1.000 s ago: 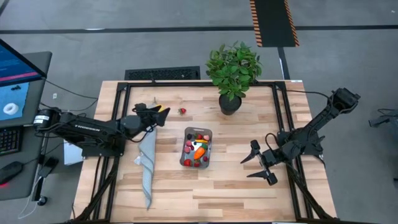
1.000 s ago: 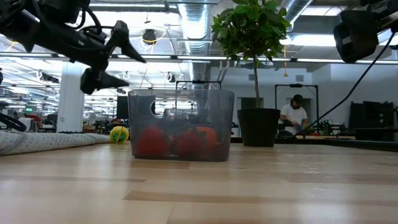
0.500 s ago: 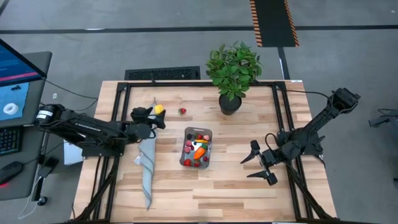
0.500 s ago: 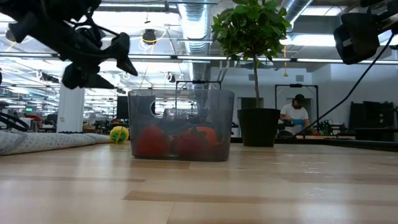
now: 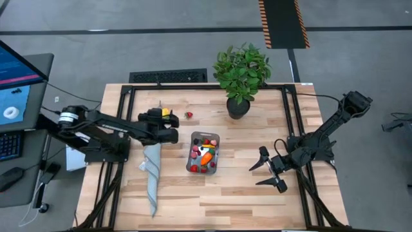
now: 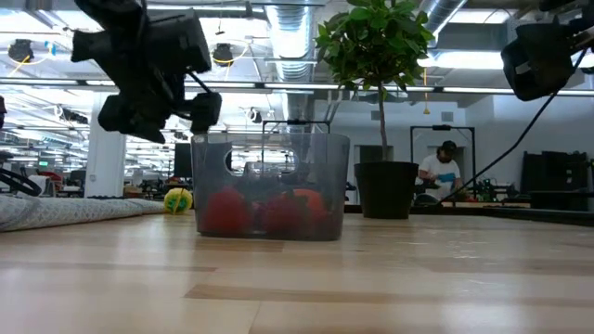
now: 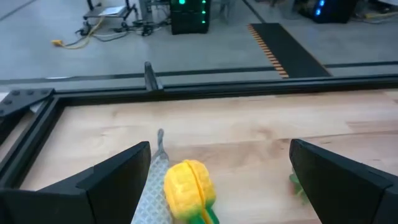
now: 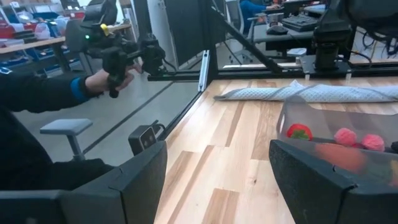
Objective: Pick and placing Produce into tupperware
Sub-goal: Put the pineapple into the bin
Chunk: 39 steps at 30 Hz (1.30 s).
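Wooden slats make up the table (image 5: 225,200), framed by black rails. Seen from overhead with the table's middle as the dial centre, the left gripper (image 5: 172,131) hangs at about ten o'clock, its fingers (image 7: 106,180) spread wide with nothing between them. Just beyond its tips lies a yellow piece (image 5: 165,112) of Produce, touching the near end of the long grey cloth strip (image 5: 152,174), which runs from there down toward seven o'clock. A small red piece (image 5: 188,115) sits alone on the wood at about eleven o'clock, apart from the yellow one. Close to the dial centre stands the tupperware (image 5: 204,153), clear and rectangular, holding red and pink pieces and an orange carrot (image 5: 206,156). A leafy potted plant (image 5: 241,76) stands at about one o'clock near the far rail. The right gripper (image 5: 266,171) waits at about four o'clock, jaws also wide apart and holding nothing, pointing toward the tupperware but well apart from it. In the right wrist view, a person's hand (image 8: 115,78) grips a dark handle beyond the table.
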{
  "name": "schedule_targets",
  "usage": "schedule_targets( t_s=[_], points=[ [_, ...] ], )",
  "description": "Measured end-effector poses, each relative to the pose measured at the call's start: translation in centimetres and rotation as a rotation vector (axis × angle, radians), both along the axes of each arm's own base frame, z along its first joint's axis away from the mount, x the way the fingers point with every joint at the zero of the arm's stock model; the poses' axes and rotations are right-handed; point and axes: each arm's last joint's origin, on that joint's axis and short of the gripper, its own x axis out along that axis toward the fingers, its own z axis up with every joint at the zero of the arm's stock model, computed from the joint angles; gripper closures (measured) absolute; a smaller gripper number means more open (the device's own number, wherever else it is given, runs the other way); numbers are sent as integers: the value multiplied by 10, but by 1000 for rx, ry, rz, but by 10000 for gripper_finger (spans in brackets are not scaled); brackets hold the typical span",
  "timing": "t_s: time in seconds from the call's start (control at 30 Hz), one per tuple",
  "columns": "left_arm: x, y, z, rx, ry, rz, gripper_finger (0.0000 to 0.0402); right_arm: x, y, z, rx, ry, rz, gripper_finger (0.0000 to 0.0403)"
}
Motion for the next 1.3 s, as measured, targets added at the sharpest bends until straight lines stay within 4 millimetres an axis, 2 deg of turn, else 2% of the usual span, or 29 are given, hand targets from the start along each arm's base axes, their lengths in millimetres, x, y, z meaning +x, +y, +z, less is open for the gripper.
schedule_targets(
  t_s=[0.17,0.47,0.7,0.93,1.1,1.3],
  points=[
    [6,4,-9,17,-8,42,27,1,3,-4,-2,25,7,96],
    [7,10,-10,-7,-21,57,27,4,2,-4,1,-1,-3,96],
    [6,11,-11,-22,-106,101,27,5,1,-4,0,0,-13,96],
    [5,21,-12,-37,-112,138,27,4,2,-4,7,3,-4,96],
    [5,30,-19,-74,-73,162,27,1,5,-4,7,3,16,96],
    [9,37,-44,-190,-2,176,27,1,5,-3,19,0,15,96]
  ],
)
